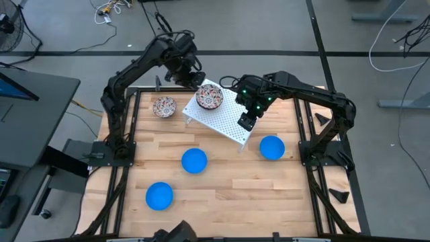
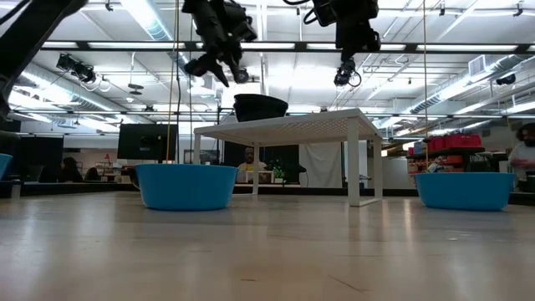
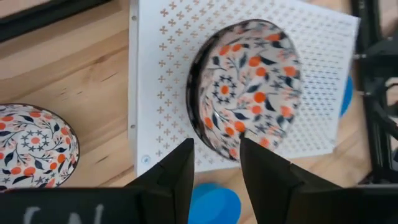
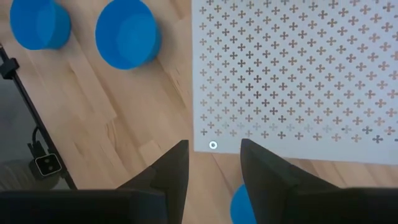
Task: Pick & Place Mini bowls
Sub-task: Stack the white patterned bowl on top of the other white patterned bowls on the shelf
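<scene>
Speckled bowl (image 3: 28, 152) cut off at the frame's edge, third speckled one perhaps hidden

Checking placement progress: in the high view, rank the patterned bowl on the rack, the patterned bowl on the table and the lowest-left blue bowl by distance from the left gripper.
From the left gripper:
1. Patterned bowl on the white rack, just beside it.
2. Patterned bowl on the table, left of the rack.
3. Blue bowl, near the front edge.
</scene>
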Robot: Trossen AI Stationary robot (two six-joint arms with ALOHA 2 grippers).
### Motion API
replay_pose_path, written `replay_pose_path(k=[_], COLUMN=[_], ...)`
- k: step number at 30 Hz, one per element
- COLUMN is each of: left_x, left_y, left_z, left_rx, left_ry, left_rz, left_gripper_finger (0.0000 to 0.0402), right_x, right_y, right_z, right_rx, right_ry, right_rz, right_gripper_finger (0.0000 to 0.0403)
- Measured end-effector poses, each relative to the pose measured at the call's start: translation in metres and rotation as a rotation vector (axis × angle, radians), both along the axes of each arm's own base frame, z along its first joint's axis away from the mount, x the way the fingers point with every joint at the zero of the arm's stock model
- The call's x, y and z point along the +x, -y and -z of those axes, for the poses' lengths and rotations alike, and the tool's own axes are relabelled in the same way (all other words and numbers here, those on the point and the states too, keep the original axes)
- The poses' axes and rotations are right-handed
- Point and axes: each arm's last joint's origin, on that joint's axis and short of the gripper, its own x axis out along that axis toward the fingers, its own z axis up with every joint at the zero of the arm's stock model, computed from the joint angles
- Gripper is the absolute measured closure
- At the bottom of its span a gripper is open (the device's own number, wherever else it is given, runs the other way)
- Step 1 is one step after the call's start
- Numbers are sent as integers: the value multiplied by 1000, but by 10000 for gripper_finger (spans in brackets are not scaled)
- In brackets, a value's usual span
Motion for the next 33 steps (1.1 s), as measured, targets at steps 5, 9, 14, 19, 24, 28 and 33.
replay_pose_path(k=[5, 9, 14, 19, 24, 28, 33], left_x=[-11, -17, -28, -39, -55, -70, -89], left_y=[16, 32, 64, 100, 132, 152, 172], left_z=[-21, -34, -51, -69, -89, -101, -114], left_rx=[37, 62, 122, 257, 360, 420, 451], left_ry=[42, 62, 47, 28, 93, 147, 235], left_rz=[22, 66, 212, 372, 528, 621, 729], left_gripper_finger=[266, 266, 266, 266, 266, 266, 266], right_x=[2, 3, 4, 4, 4, 4, 4], right_y=[0, 1, 1, 1, 1, 1, 1], right_z=[-1, -1, -2, -2, -2, -2, -2], right_rx=[-7, -14, -26, -27, -26, -26, -23], right_ry=[19, 40, 52, 53, 53, 53, 53], right_rz=[-6, -9, -30, -34, -30, -30, -24], right_gripper_finger=[257, 257, 257, 257, 257, 257, 257])
